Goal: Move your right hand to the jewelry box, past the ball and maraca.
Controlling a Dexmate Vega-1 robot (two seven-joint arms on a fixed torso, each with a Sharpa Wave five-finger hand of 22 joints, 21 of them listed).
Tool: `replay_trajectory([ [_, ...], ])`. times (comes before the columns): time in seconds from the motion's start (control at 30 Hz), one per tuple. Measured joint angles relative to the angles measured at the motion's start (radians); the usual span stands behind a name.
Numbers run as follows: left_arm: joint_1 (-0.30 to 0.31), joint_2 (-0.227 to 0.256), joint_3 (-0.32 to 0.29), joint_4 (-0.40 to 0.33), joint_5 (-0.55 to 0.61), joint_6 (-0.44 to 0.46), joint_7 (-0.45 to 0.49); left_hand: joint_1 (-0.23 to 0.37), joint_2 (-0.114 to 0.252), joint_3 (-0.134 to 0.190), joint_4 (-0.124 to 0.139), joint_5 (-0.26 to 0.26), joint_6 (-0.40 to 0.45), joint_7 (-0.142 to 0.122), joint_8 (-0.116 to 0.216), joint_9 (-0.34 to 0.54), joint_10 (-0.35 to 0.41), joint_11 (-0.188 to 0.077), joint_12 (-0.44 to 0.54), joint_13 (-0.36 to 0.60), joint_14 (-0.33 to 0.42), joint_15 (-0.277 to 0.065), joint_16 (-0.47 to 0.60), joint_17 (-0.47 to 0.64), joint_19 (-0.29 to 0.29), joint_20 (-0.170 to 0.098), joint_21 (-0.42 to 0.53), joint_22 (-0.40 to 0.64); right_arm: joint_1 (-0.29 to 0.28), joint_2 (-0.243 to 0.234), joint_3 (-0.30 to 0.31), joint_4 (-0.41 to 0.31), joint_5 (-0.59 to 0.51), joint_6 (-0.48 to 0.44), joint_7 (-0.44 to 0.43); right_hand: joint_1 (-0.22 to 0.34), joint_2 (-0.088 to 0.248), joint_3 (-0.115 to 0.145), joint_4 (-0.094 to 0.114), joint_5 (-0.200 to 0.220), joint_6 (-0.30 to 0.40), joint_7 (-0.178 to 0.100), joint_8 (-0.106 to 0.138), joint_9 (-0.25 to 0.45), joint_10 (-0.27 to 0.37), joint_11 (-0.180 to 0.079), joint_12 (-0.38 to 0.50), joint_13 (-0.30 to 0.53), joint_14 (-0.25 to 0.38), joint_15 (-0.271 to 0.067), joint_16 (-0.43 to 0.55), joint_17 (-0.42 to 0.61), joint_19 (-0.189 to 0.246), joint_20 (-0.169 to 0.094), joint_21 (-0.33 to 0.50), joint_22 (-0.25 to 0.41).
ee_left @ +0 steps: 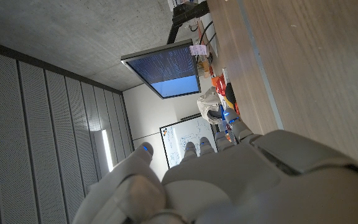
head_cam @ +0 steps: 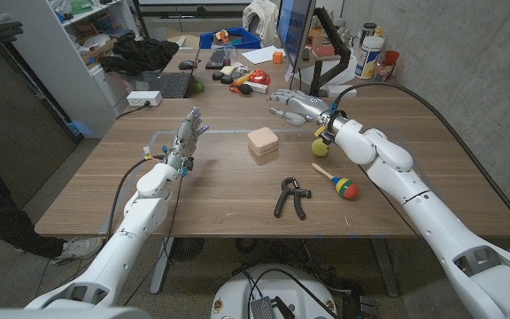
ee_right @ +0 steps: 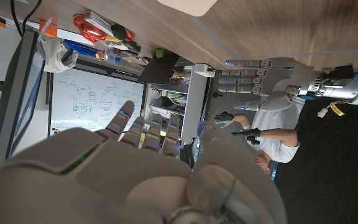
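The pinkish jewelry box [head_cam: 262, 142] lies mid-table; its edge [ee_right: 188, 5] also shows in the right wrist view. A yellow-green ball [head_cam: 320, 148] sits to its right. Nearer the front lies the maraca [head_cam: 336, 182], with a wooden handle and a coloured head. My right hand [head_cam: 292, 105] hovers behind the ball and to the back right of the box, with its fingers stretched out and apart and nothing in them; its back [ee_right: 142, 165] shows in the right wrist view. My left hand [head_cam: 189, 133] stands left of the box, fingers level, pointing to the far end of the table, and spread, holding nothing [ee_left: 229, 180] [ee_right: 260, 65].
A black hand-grip exerciser [head_cam: 291, 197] lies in front of the box. The far end of the table holds a monitor [head_cam: 294, 31], a laptop [head_cam: 165, 84], a keyboard [head_cam: 216, 58], bottles [head_cam: 370, 53] and small clutter. A person in black gloves [ee_right: 253, 134] is at the left side of the table.
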Motion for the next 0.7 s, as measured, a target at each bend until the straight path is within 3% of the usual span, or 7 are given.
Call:
replay_trajectory([
  [0.7,0.013,0.003,-0.002,-0.017,0.004,0.010,0.010,0.000,0.000,0.000,0.000,0.000,0.000,0.000,0.004,0.000,0.005,-0.005,0.000,0.000,0.000,0.000,0.000,0.000,0.000,0.000,-0.004,0.000,0.021,-0.010,-0.035,-0.001,-0.052,-0.008,0.033,0.000,0.000,0.009,0.009,0.000,-0.015,0.022,-0.007,0.001,-0.022,0.004,-0.008,0.000,-0.025,-0.004,0.000,0.005,-0.013,-0.005,-0.012,0.005],
])
